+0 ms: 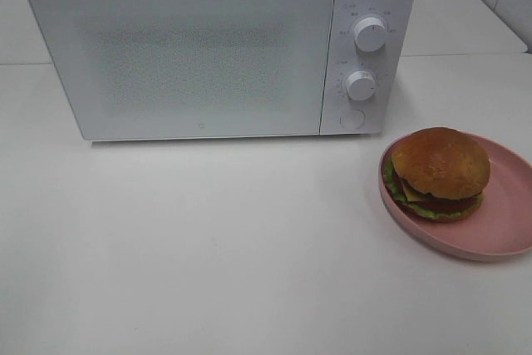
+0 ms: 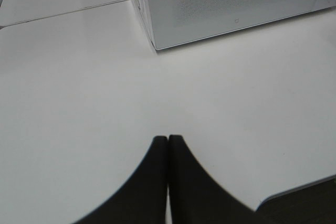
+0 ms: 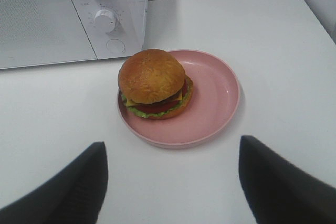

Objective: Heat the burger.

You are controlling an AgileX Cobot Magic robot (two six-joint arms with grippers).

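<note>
one burger (image 1: 440,174) sat at the plate's (image 1: 507,230) left side, lower right of the high view, microwave (image 1: 179,56) door closed. it looked soft, stacked, likely to slide apart; lifting by the plate rim seemed safer. right gripper (image 3: 170,182) jaws spread wide, left gripper (image 2: 168,142) jaws pressed together, both empty.

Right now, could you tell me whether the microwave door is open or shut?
Shut. The microwave door lies flush with the control panel across the front, no gap showing, and the burger sits outside on the pink plate.
</note>
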